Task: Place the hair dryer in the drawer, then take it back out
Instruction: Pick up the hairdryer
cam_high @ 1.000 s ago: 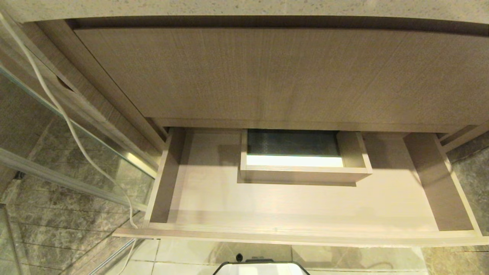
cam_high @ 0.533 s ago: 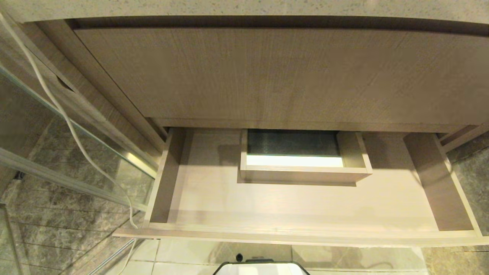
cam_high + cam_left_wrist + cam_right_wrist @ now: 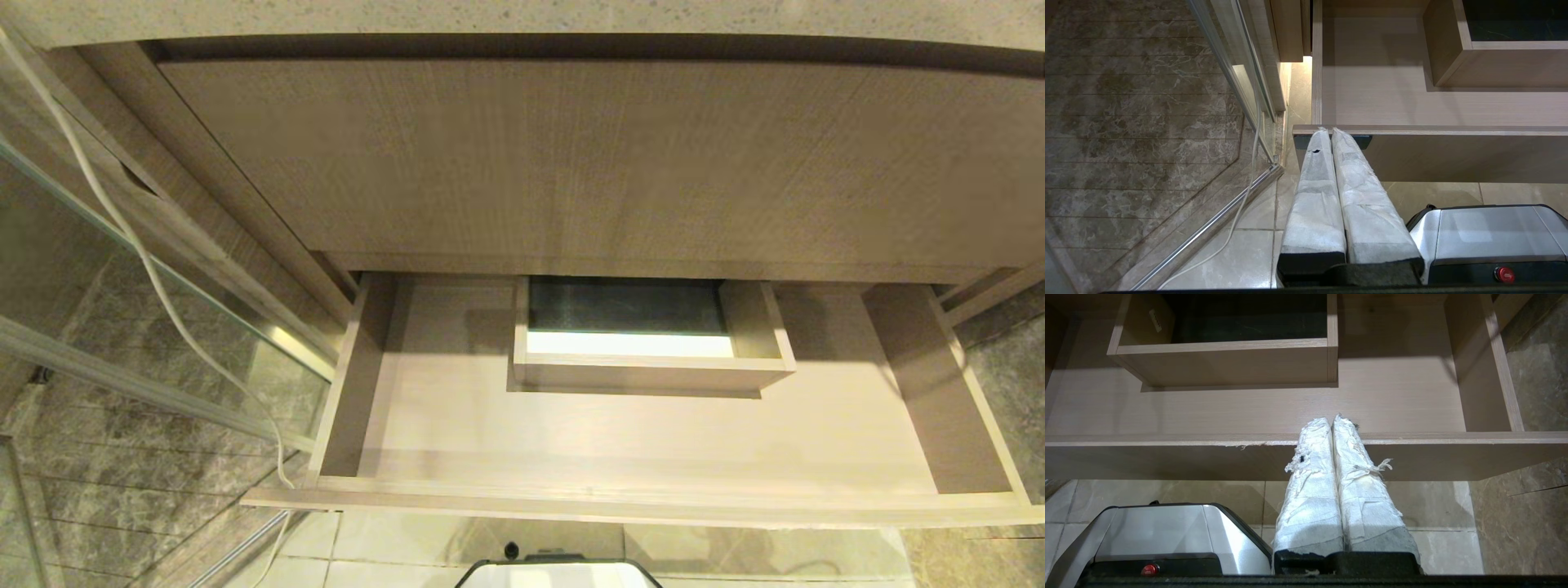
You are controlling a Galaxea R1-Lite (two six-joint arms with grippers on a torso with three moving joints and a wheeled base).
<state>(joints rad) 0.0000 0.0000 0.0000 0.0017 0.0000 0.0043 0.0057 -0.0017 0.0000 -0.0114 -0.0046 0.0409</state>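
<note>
the white cord [image 3: 147, 269] hangs at the left; the left gripper [image 3: 1329, 131] and right gripper [image 3: 1333, 420], both clenched on nothing, sit parked before the open, bare drawer [image 3: 653, 441]. the hair dryer is out of sight, so nothing seems started; finding and grasping it likely comes next.

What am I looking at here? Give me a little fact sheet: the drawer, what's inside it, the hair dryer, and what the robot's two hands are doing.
drawer: the drawer is pulled open below a taller wood-grain front panel
inside: only a boxed cut-out at mid-back shows
hair dryer: not visible in any view
left gripper: the left gripper, jaws shut, holds nothing, in front of the drawer's front edge
right gripper: the right gripper, jaws shut, holds nothing, in front of the same edge
floor side: a white cord hangs along a glass panel on the left
</note>
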